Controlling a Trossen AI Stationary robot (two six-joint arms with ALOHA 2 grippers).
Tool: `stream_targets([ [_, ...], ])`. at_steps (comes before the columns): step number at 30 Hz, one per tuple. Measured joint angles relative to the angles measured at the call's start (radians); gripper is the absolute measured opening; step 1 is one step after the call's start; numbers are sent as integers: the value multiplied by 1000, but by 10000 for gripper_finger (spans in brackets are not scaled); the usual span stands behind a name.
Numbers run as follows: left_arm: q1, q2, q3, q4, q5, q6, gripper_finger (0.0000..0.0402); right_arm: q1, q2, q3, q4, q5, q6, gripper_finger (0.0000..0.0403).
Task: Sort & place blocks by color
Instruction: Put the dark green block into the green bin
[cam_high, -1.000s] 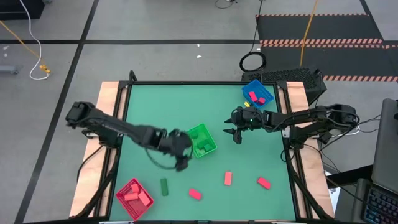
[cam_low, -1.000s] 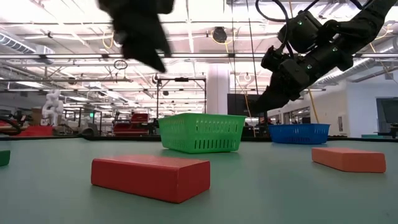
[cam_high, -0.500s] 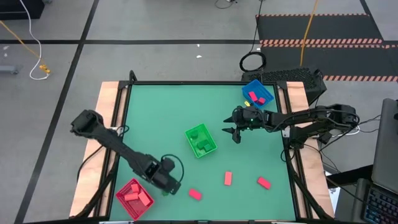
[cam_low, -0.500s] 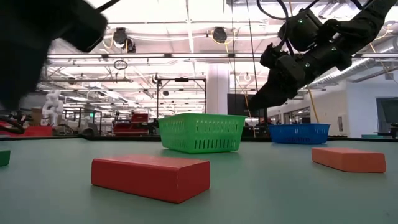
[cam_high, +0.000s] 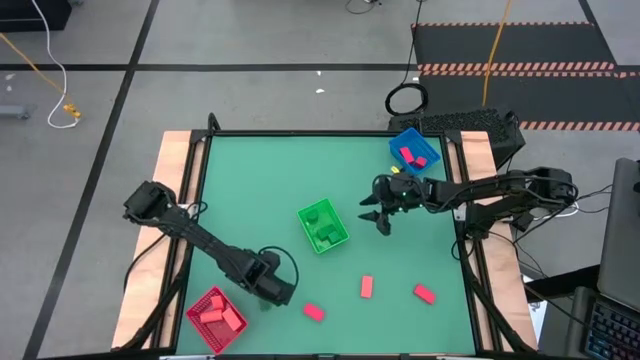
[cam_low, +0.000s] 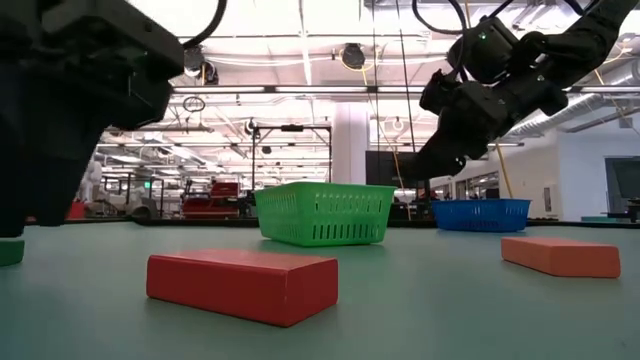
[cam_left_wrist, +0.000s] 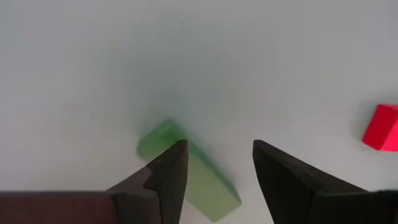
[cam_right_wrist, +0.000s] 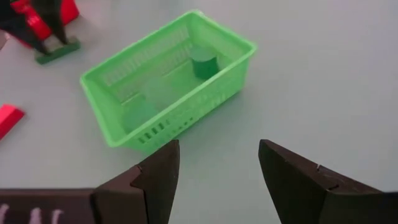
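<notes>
Reaching down at the near-left part of the bench (cam_high: 260, 170), the left hand (cam_left_wrist: 214, 171) hovers over a green block (cam_left_wrist: 186, 168) that lies flat just beside the red bin (cam_high: 217, 317). Its fingers (cam_left_wrist: 165, 174) stand partly apart, one over the block and the other off to its side, and I cannot tell whether they touch it yet.

To do this pick well, I judge the fingers should close across the block's narrow width, not its length. The block looks set at a slant to them, so a small wrist turn may square the grip. The hand should sit low enough to catch the sides. After that the block belongs in the green bin (cam_high: 322, 226), near the bench's middle, where other green blocks already lie.

The left arm stretches long from its base at the left edge, elbow low, wrist pitched steeply down over the block.

The right hand (cam_high: 380, 214) hangs in the air just right of the green bin, looking down on it, fingers moderately apart and holding nothing.

Three red blocks (cam_high: 367, 287) lie loose along the near side. Pink ones sit in the blue bin (cam_high: 395, 142), far right.
</notes>
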Motion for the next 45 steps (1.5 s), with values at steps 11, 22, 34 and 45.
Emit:
stream_targets([
  [11,-11,0,0,-128,55,-73,182,28,0,0,27,-5,-50,212],
  [22,-7,0,0,-36,50,-57,182,25,0,0,72,-5,-51,212],
  [34,-33,35,0,-56,35,-71,182,26,0,0,51,-5,-48,212],
  [45,7,108,5,-33,91,21,182,26,0,0,69,-5,-47,212],
])
